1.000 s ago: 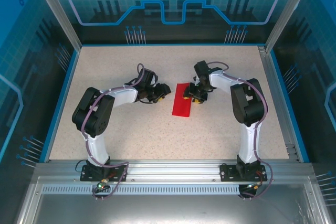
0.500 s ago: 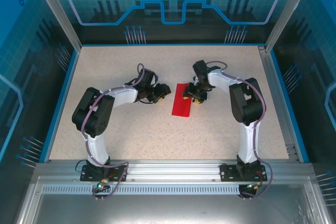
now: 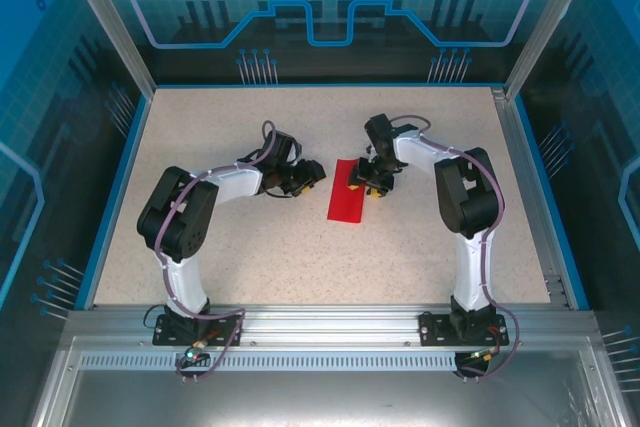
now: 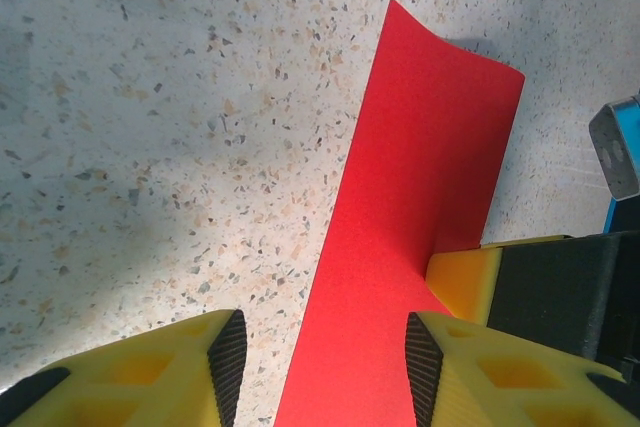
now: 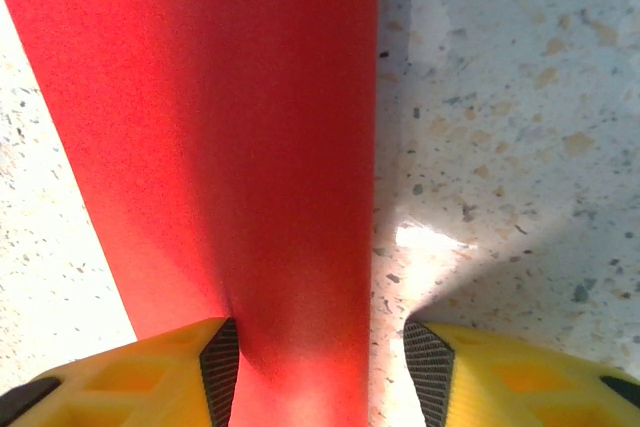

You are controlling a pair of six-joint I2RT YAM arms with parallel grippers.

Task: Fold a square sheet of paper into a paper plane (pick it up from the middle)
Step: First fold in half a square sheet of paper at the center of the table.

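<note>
Matte red paper sheet, long folded rectangle, on speckled tabletop

Matt paper sheet, smooth speckled tabletop

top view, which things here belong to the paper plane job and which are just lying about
Part of the job: red paper sheet; left claw; right claw, both open at the sheet.
Just surroundings: speckled table; blue walls; metal rail.
</note>
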